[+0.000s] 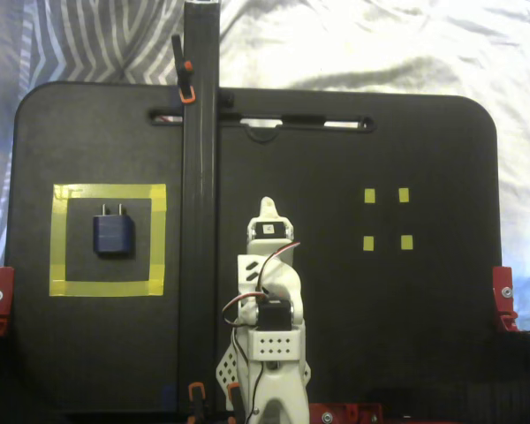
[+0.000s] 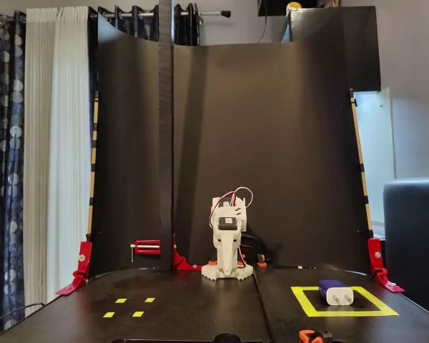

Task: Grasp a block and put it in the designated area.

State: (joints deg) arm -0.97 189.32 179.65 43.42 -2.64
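Note:
The dark navy block (image 1: pixel 112 235) lies flat inside the designated area (image 1: pixel 106 192), a square of wide yellow tape at the board's left in a fixed view, with its two prongs pointing to the far edge. In the other fixed view the block (image 2: pixel 335 291) sits within the yellow outline (image 2: pixel 343 313) at the right. The white arm is folded near the board's middle. Its gripper (image 1: pixel 266 208) is shut and empty, well to the right of the block; in the front-on fixed view the gripper (image 2: pixel 227 266) points down at the base.
Small yellow tape squares (image 1: pixel 369 195) mark the board's right side. A long black bar lies between the arm and the yellow square. Red clamps (image 1: pixel 504 296) grip the board's edges. A black backdrop (image 2: pixel 272 143) rises behind the arm.

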